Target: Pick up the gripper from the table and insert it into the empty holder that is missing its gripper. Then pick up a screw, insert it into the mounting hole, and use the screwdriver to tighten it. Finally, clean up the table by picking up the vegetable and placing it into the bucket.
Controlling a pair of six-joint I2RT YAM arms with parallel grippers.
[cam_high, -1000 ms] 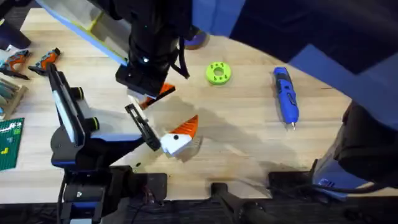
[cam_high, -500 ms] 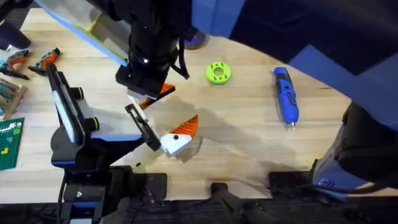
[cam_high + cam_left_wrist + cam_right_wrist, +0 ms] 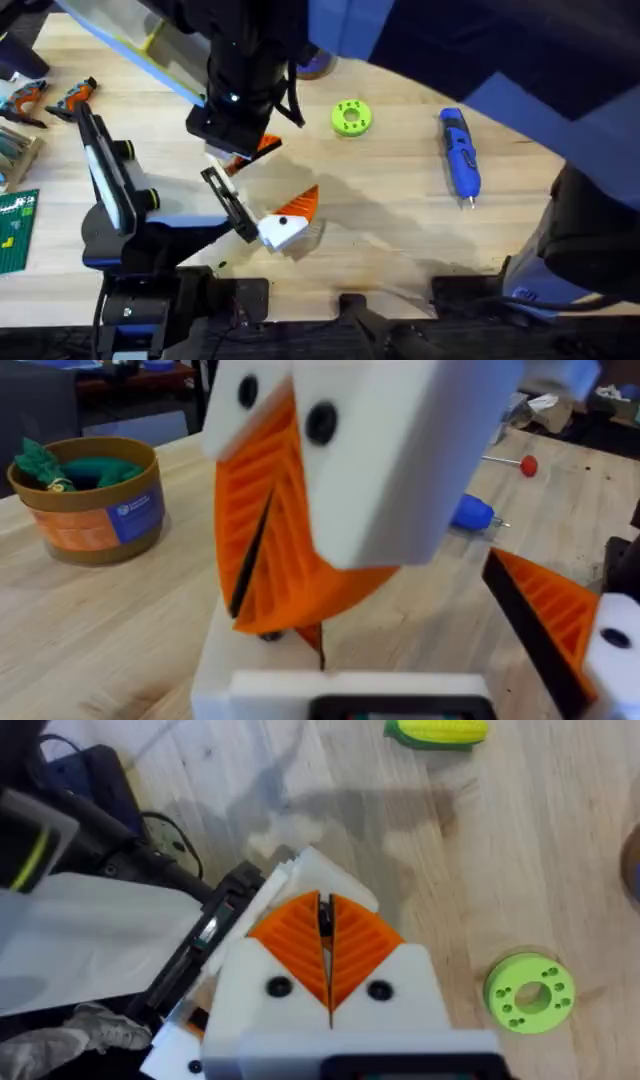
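Screwdriver (image 3: 460, 156) alone on open tabletop; right gripper (image 3: 325, 938) clenched, left gripper (image 3: 285, 222) open.

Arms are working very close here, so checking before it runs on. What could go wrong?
1. The right gripper, shut, sits right over the left gripper; a slight misalignment could knock them together or jam the fit.
2. The screwdriver lies loose near the right arm's side; a pull-back might nudge it.

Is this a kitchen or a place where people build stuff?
Probably a robot workshop, not a kitchen. A blue electric screwdriver lies on a wooden worktable, pliers sit at its far left, and the corn looks like a toy.
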